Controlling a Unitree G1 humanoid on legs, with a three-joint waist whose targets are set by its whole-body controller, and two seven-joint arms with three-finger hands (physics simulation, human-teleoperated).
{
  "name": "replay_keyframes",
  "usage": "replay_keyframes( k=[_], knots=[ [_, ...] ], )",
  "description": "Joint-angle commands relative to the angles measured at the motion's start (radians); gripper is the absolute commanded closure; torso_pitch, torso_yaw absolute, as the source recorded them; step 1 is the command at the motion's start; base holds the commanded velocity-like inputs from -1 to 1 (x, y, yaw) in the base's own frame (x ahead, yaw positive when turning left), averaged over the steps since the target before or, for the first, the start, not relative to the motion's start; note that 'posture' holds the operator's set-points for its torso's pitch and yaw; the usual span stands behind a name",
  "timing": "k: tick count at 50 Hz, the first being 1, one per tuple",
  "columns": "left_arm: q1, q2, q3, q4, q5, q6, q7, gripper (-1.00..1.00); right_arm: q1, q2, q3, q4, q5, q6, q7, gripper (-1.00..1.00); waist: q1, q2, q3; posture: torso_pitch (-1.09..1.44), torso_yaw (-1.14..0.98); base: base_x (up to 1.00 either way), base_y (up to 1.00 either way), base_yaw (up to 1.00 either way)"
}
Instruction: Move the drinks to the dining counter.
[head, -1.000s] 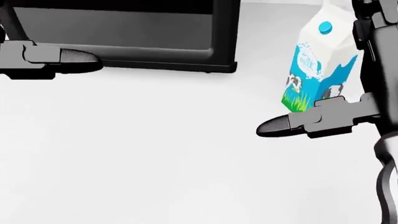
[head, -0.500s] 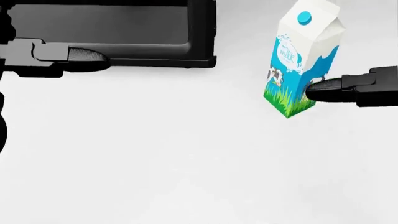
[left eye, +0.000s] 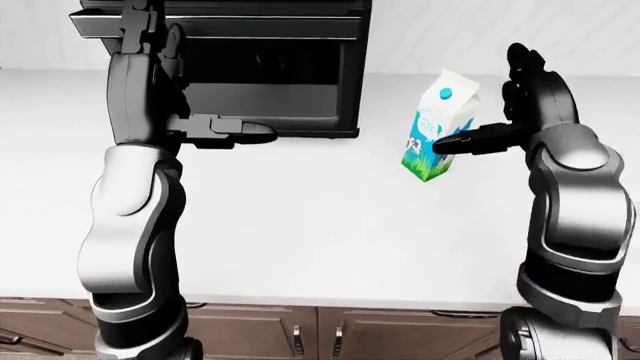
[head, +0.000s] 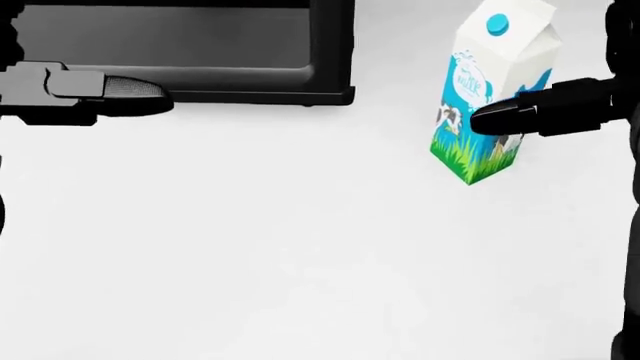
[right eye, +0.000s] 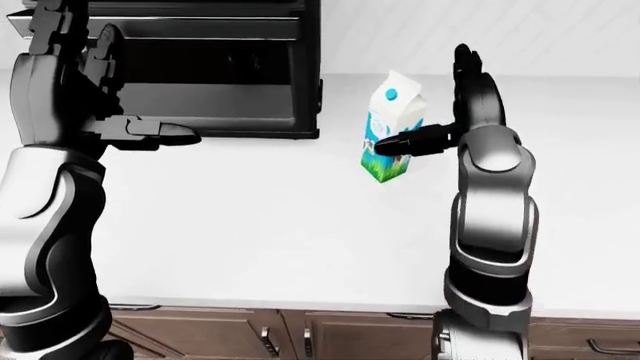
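Both arms were built of glossy silver-grey shells, rounded and barrel-shaped at the upper arm and forearm, joined by darker black bands at the elbows. The left forearm (left eye: 140, 90), nearest the black microwave (left eye: 270, 67), was a boxier grey block with stepped black plates along its edge. The left hand (left eye: 215, 131) was matte charcoal, blocky at the knuckle, its finger ending in a tapered tip with a finely textured pad. The right hand (left eye: 505, 112), farther from the microwave, was all black, with a blocky knuckle and a flat, tapered fingertip (left eye: 470, 140). No cables or markings showed.

"milk" on the carton (head: 490, 90)
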Motion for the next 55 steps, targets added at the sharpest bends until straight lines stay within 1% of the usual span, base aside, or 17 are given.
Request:
replay_keyframes(
  k=[1,12,23,30,36,37,38,39,40,41,42,43,44,55],
  knots=[
    [-0.03,0.01,0.01,-0.026,0.002,-0.026,0.0,-1.0,-0.037,-0.008,-0.008,0.008,0.015,-0.052,-0.027,-1.0,0.0,-0.001,-0.026,0.0,0.0,0.0,0.0,0.0],
    [-0.019,0.011,0.012,-0.022,0.009,-0.04,-0.005,-1.0,-0.076,0.002,0.002,0.23,0.092,-0.201,-0.098,-1.0,-0.001,0.001,-0.029,0.0,0.0,0.0,0.0,0.0],
    [-0.004,0.012,0.018,-0.013,0.014,-0.058,-0.012,-1.0,-0.104,0.015,0.017,0.387,0.142,-0.319,-0.146,-1.0,-0.001,0.002,-0.03,0.0,0.0,0.0,0.0,0.0],
    [0.002,0.012,0.019,-0.009,0.016,-0.068,-0.011,-1.0,-0.105,0.017,0.024,0.417,0.153,-0.334,-0.156,-1.0,-0.001,0.0,-0.031,0.0,0.0,0.0,0.0,0.0],
    [-0.012,0.016,0.018,-0.005,0.015,-0.063,-0.011,-1.0,-0.091,0.022,0.016,0.409,0.167,-0.331,-0.168,-1.0,0.001,-0.002,-0.03,0.0,0.0,0.0,0.0,0.0],
    [-0.015,0.016,0.018,-0.003,0.015,-0.064,-0.01,-1.0,-0.092,0.018,0.025,0.41,0.163,-0.325,-0.164,-1.0,0.001,-0.002,-0.03,0.0,0.0,0.0,0.0,0.0],
    [-0.016,0.016,0.016,-0.003,0.015,-0.065,-0.01,-1.0,-0.094,0.021,0.023,0.407,0.168,-0.325,-0.163,-0.67,0.001,-0.003,-0.03,0.0,0.0,0.0,0.0,0.0],
    [-0.016,0.016,0.015,-0.002,0.016,-0.065,-0.01,-1.0,-0.094,0.017,0.031,0.407,0.161,-0.323,-0.158,-0.32,0.001,-0.003,-0.03,0.0,0.0,0.0,0.0,0.0],
    [-0.019,0.015,0.014,-0.003,0.015,-0.064,-0.01,-1.0,-0.093,0.019,0.027,0.404,0.162,-0.327,-0.16,0.23,0.001,-0.003,-0.03,0.0,0.0,0.0,0.0,0.0],
    [-0.021,0.015,0.014,-0.002,0.015,-0.063,-0.01,-1.0,-0.093,0.019,0.027,0.403,0.162,-0.326,-0.16,0.32,0.001,-0.003,-0.029,0.0,0.0,0.0,0.0,0.0],
    [-0.024,0.016,0.016,-0.001,0.014,-0.061,-0.01,-1.0,-0.097,0.018,0.028,0.398,0.16,-0.325,-0.158,0.55,0.001,-0.002,-0.029,0.0,0.0,0.0,0.0,0.0],
    [-0.024,0.017,0.016,-0.001,0.014,-0.061,-0.01,-1.0,-0.098,0.018,0.027,0.395,0.16,-0.329,-0.158,0.65,0.001,-0.002,-0.028,0.0,0.0,0.0,0.0,0.0],
    [-0.025,0.018,0.018,-0.006,0.011,-0.057,-0.01,-1.0,-0.099,0.017,0.03,0.391,0.157,-0.324,-0.156,1.0,0.001,-0.002,-0.029,0.0,0.0,0.0,0.0,0.0],
    [-0.006,0.017,0.019,-0.009,0.016,-0.07,-0.011,-1.0,-0.121,0.014,0.032,0.32,0.139,-0.302,-0.143,1.0,0.003,0.001,-0.028,0.0,0.0,0.0,0.0,0.0]
  ],
)
